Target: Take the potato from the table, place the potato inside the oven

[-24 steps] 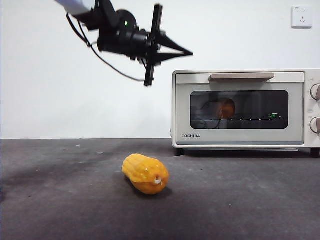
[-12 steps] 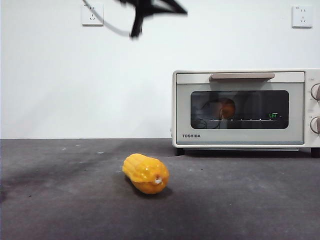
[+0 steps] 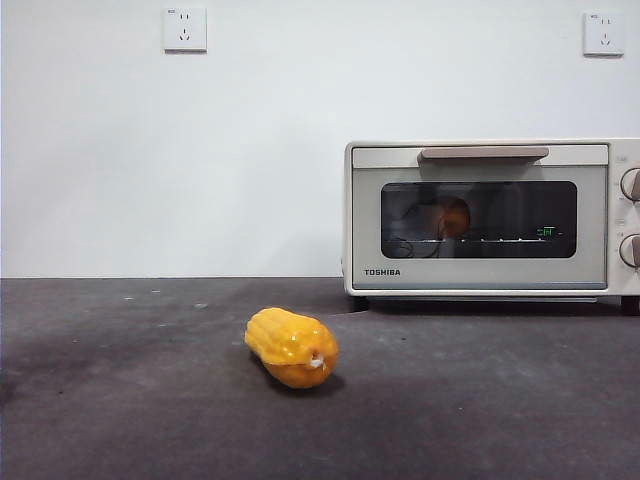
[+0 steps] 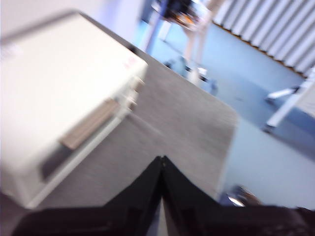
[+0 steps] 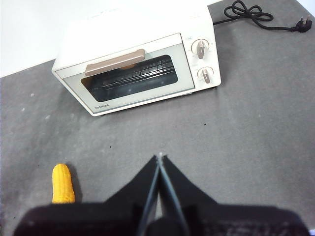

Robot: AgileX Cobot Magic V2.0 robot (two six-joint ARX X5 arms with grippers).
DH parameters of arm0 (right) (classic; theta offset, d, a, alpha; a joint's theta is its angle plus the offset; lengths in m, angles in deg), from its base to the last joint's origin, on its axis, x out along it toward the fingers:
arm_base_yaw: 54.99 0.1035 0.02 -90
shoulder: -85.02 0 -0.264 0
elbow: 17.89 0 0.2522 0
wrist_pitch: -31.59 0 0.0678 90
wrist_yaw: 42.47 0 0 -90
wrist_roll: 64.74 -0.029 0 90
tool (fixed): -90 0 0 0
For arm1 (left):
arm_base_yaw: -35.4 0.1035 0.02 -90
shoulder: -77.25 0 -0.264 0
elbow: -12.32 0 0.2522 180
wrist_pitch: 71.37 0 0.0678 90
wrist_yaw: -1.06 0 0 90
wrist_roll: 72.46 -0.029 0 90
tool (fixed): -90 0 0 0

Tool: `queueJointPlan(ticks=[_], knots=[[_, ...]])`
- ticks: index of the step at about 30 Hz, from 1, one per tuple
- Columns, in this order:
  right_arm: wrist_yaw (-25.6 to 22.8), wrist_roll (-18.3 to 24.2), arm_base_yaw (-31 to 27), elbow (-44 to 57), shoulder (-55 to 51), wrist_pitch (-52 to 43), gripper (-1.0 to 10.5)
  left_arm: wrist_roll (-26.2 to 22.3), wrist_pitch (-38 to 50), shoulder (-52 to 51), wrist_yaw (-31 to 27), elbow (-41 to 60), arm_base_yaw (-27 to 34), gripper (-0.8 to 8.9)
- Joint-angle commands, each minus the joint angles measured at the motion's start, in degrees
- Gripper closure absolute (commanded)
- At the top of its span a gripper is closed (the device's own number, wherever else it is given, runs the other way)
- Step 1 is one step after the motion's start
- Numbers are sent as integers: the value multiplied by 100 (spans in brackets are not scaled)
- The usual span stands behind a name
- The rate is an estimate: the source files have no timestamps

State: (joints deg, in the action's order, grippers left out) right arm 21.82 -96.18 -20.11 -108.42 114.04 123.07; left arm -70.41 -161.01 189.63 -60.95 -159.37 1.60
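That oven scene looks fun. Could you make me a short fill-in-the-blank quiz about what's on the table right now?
1. The door of the oven is ____.
2. The orange potato sits ____ the oven, behind the glass.
3. The yellow thing lying on the table is a ____ cob.
4. The right pincer has its two jaws ____.

Missing words: closed; inside; corn; shut

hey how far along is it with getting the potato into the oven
It looks essentially done. The potato shows as an orange lump behind the glass of the oven, on the rack, and the door is shut. Only the corn cob lies on the table. Nothing is in hand: the left gripper and right gripper are both shut and empty, high above the table. Nothing visible remains.
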Motion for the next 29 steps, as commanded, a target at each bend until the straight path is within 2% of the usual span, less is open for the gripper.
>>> queueJointPlan(ticks=[1,8,16,21,29], knots=[[-33,63,4,17,-13,120,945,-219,4,-494,-686,-9,-214,817],[-28,61,4,17,2,120,945,-553,4,-1716,-1886,-9,-649,817],[-28,61,4,17,2,120,945,-811,4,-3075,-2562,96,-713,817],[-28,61,4,17,2,122,945,-946,4,-4190,-3156,949,-710,817],[-28,61,4,17,2,120,945,-887,7,-6008,-4048,2911,-713,817]])
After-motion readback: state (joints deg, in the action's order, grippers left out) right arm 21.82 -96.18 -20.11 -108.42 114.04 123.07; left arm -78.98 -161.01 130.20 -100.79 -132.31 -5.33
